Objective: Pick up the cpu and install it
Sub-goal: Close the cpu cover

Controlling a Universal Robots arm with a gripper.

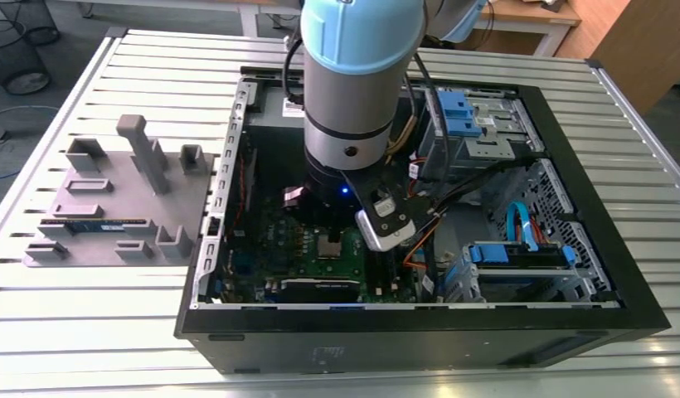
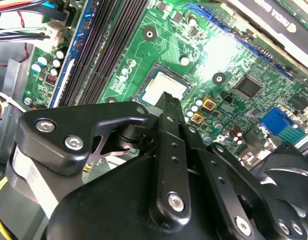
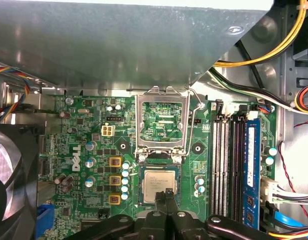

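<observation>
Finds the small square silvery cpu (image 3: 159, 184) already seated in its socket mid-board on the green motherboard (image 3: 78, 127). Leaves the hinged metal frame (image 3: 162, 93) raised, apparently unlatched. Holds the black claw (image 3: 167, 194) pressed together, empty, tips at the cpu's edge. Sits inside an open black computer case (image 1: 429, 327) on a slatted metal table (image 1: 97, 332), grey floor (image 1: 85, 33) around.

Gripper (image 1: 330, 235) inside open computer case (image 1: 429, 336).

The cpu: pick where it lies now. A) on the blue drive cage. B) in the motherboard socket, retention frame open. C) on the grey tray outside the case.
B: in the first wrist view the cpu lies flat in the socket, with the retention frame swung open beside it.
</observation>
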